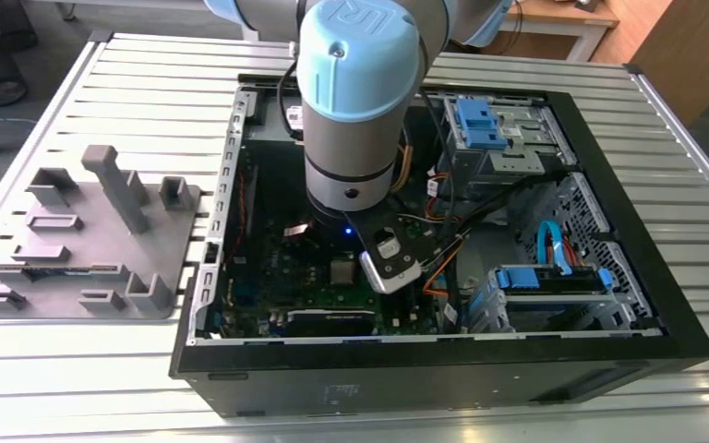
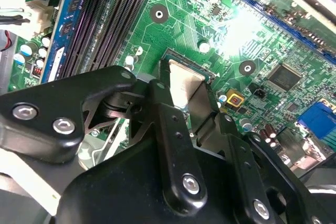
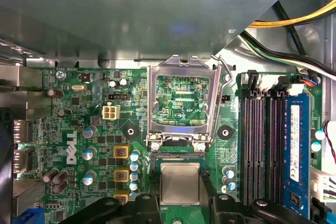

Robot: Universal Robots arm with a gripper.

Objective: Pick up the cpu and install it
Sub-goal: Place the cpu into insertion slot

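Reaching down with the arm (image 1: pixel 357 111) into the open computer case (image 1: pixel 453 367) on the slatted table (image 1: pixel 84 378); gripping the cpu (image 3: pixel 180 183) with the black gripper (image 2: pixel 185 92), with jaws closed on two of its sides in both wrist views; holding that shiny square right at the socket (image 3: pixel 176 157) on the green board (image 3: pixel 79 129); hard to tell whether touching it or just above; just beside the flipped-open metal bracket (image 3: pixel 181 65); near the long black memory slots (image 3: pixel 257 145); well apart from the grey block tray (image 1: pixel 34 277) at the exterior view's left.
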